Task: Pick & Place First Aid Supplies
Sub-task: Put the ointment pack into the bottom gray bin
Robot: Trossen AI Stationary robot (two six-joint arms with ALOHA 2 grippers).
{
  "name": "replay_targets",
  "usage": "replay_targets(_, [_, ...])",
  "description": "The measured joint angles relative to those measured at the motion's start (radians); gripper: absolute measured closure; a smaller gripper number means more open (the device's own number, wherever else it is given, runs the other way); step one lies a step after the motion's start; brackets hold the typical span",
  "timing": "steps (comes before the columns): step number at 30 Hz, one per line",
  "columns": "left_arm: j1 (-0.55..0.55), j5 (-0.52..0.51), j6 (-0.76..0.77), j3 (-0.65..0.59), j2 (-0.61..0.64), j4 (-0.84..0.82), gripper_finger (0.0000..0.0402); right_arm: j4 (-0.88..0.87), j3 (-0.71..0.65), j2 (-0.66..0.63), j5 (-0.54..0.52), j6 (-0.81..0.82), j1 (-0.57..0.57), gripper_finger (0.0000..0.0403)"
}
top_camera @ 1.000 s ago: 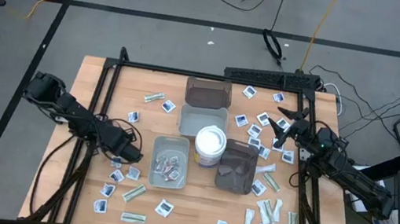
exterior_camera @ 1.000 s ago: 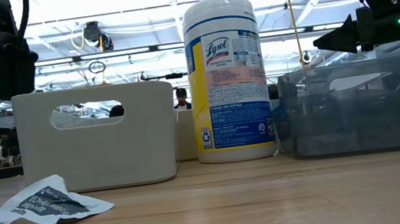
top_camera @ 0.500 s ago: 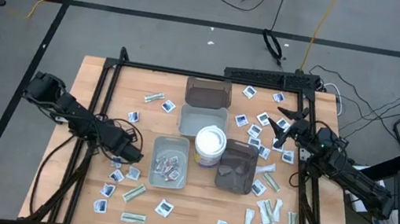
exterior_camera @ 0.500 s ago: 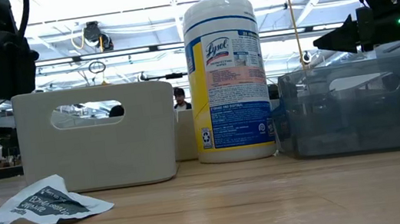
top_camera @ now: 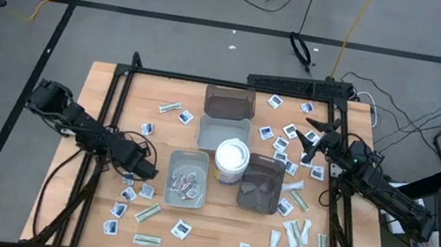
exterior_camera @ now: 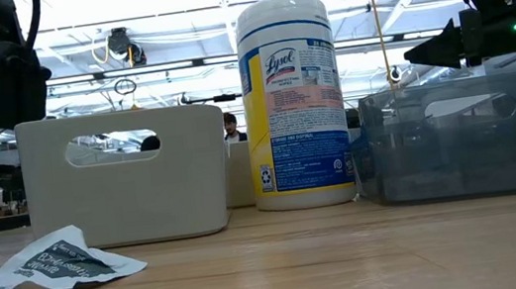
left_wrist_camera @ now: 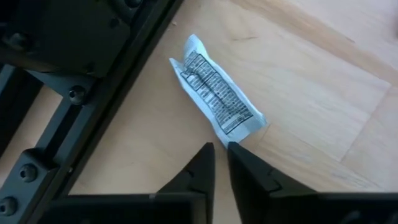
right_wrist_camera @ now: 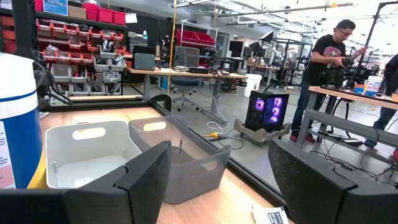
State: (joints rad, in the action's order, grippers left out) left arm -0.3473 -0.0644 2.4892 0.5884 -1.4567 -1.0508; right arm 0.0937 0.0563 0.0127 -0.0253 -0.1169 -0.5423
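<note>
Two fingers of the left gripper [left_wrist_camera: 221,155] stand nearly pinched together, only a sliver between them, gripping nothing; a crumpled white packet [left_wrist_camera: 217,96] lies on the wooden table [left_wrist_camera: 323,81] just past their tips. Far across, the right gripper [top_camera: 316,140] hangs spread wide, empty, above scattered packets [top_camera: 287,133]

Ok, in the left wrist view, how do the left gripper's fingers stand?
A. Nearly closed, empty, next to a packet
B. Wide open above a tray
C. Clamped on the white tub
A: the left gripper shows only a thin gap, nothing inside, tips beside the crumpled packet.
</note>
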Motion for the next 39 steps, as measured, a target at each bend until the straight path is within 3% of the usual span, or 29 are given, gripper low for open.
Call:
replay_targets(9, [-0.002,-0.011,0.009,0.013,0.0,-0.047,0.0282,0.0,0.0,0.0,0.0,0.0,0.0,0.014])
replay_targets(15, [-0.003,-0.108,0.007,0.047,0.001,-0.111,0.0254,0.0,0.0,0.0,0.0,0.0,0.0,0.014])
replay_targets(21, [-0.003,-0.116,0.024,0.041,0.001,-0.12,0.023,0.0,0.0,0.0,0.0,0.0,0.0,0.014])
replay_targets(30, [0.001,-0.104,0.038,0.01,0.002,-0.143,0.0217,0.0,0.0,0.0,0.0,0.0,0.0,0.014])
replay_targets(39, [0.0,-0.12,0.007,-0.039,0.003,-0.028,0.0219,0.0,0.0,0.0,0.0,0.0,0.0,0.014])
